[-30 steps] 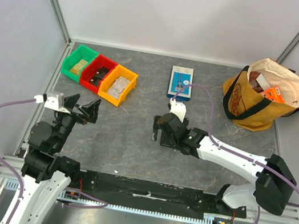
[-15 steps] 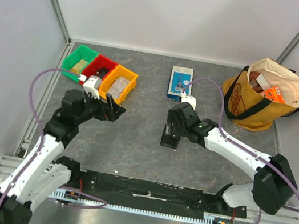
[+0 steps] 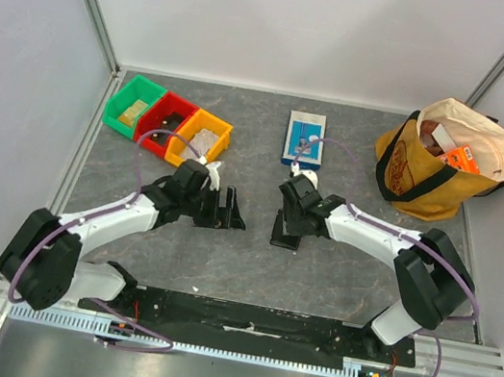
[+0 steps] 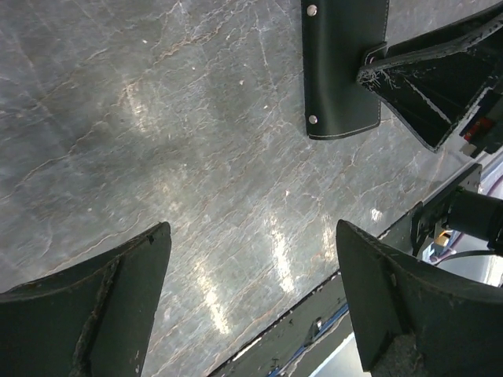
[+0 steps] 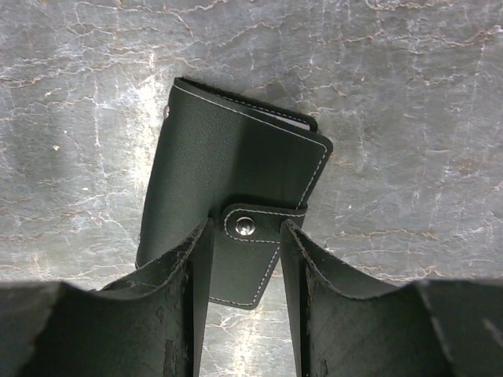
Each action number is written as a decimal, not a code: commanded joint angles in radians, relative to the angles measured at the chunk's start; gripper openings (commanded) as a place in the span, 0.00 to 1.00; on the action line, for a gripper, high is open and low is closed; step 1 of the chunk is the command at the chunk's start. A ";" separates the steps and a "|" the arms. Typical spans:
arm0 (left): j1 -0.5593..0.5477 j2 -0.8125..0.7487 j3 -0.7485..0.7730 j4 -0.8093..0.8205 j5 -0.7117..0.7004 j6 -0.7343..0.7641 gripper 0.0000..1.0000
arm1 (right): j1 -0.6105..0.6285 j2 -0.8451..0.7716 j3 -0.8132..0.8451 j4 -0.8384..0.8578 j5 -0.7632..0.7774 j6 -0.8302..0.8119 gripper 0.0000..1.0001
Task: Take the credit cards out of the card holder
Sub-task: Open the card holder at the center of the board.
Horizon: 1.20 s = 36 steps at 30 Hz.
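Black card holder (image 5: 236,177) lies closed and flat on grey tabletop (image 4: 157,118). Right tool (image 5: 245,229) is partly apart, its fingers straddling the snap strap (image 5: 263,226). Left tool (image 4: 251,236) is wide apart and hovers nearby, empty.

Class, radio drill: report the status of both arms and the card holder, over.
Left fingers open, above table. Right fingers astride snap strap, grip unclear. Card holder flat, snapped shut. Nothing blocking.
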 commanded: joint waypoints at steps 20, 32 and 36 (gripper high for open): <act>-0.167 0.476 0.302 0.165 -0.022 -0.080 0.64 | -0.035 0.049 -0.041 0.078 -0.101 -0.013 0.25; -0.205 0.588 0.359 0.166 -0.045 -0.094 0.63 | -0.040 0.018 -0.098 0.159 -0.189 -0.016 0.12; -0.217 0.616 0.380 0.151 -0.068 -0.094 0.62 | -0.038 0.012 -0.110 0.175 -0.203 -0.012 0.10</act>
